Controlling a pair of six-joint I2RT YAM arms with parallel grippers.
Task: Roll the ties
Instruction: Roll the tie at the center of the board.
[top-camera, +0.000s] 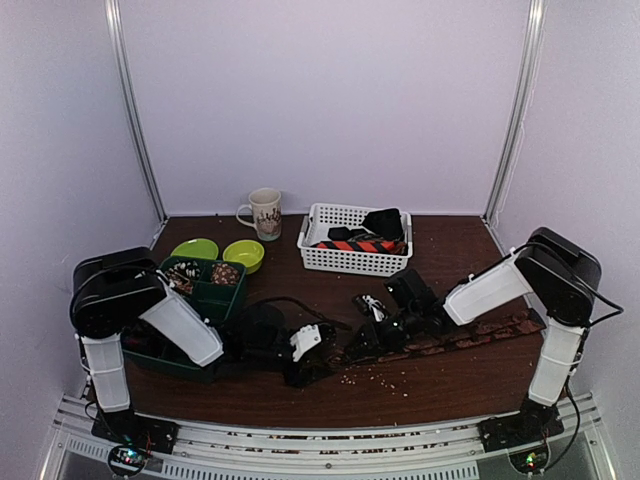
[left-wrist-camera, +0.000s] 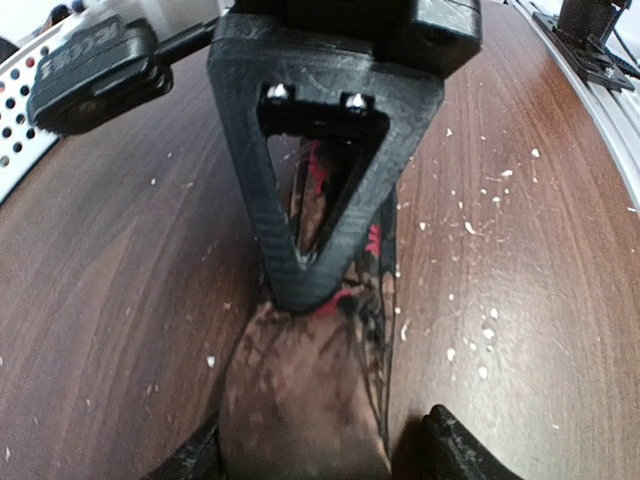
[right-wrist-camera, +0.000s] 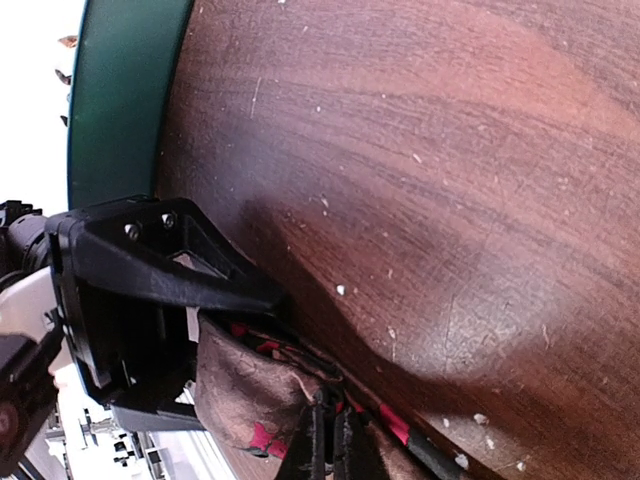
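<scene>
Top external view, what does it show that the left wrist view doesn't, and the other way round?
Only the top external view shows the mug and the dark green tray. Only the left wrist view shows the red flecks in the brown tie, seen close up. Both show that tie lying on the wooden table, the scattered crumbs and the right claw shut on the tie.
</scene>
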